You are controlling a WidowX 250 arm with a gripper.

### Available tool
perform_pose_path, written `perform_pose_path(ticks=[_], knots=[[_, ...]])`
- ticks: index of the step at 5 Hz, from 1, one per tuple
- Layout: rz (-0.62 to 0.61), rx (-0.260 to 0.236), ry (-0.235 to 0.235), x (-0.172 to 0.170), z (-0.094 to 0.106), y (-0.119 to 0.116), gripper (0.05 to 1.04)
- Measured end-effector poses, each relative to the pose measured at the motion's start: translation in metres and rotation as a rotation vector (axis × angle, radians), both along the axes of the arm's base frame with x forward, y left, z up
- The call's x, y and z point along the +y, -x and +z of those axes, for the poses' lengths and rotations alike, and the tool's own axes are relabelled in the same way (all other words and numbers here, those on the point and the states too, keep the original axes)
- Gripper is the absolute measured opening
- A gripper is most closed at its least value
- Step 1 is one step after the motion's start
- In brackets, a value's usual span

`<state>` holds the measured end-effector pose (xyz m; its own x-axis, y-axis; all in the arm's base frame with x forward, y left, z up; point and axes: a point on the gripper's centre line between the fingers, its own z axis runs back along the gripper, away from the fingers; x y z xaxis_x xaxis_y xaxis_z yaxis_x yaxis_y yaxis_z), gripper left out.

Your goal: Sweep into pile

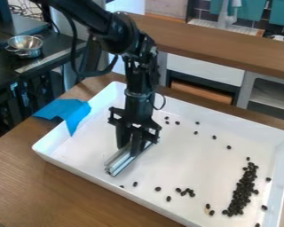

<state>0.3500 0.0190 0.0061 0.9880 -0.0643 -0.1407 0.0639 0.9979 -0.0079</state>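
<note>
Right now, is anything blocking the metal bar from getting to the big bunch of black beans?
Nothing big that I can see. Just a few loose beans lie in the tray, between the metal bar in the gripper and the bunch's near end.

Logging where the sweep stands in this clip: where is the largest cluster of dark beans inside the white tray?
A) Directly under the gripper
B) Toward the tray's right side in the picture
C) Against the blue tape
B: the dense strip of dark beans lies near the white tray's right wall.
</note>
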Motion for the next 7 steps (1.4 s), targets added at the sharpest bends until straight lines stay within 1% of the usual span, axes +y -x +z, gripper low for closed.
perform_pose_path(ticks=[1,2,3,4,5,7], knots=[[-0.004,0.011,-0.009,-0.003,-0.005,0.005,0.361],[-0.014,0.001,-0.038,-0.009,-0.006,0.004,0.361],[-0.013,-0.001,-0.044,-0.017,-0.006,0.004,0.361],[-0.026,0.007,-0.051,-0.036,-0.008,0.008,0.361],[-0.027,-0.003,-0.057,-0.046,-0.01,0.01,0.361],[0.015,-0.025,-0.069,-0.06,-0.011,0.008,0.361]])
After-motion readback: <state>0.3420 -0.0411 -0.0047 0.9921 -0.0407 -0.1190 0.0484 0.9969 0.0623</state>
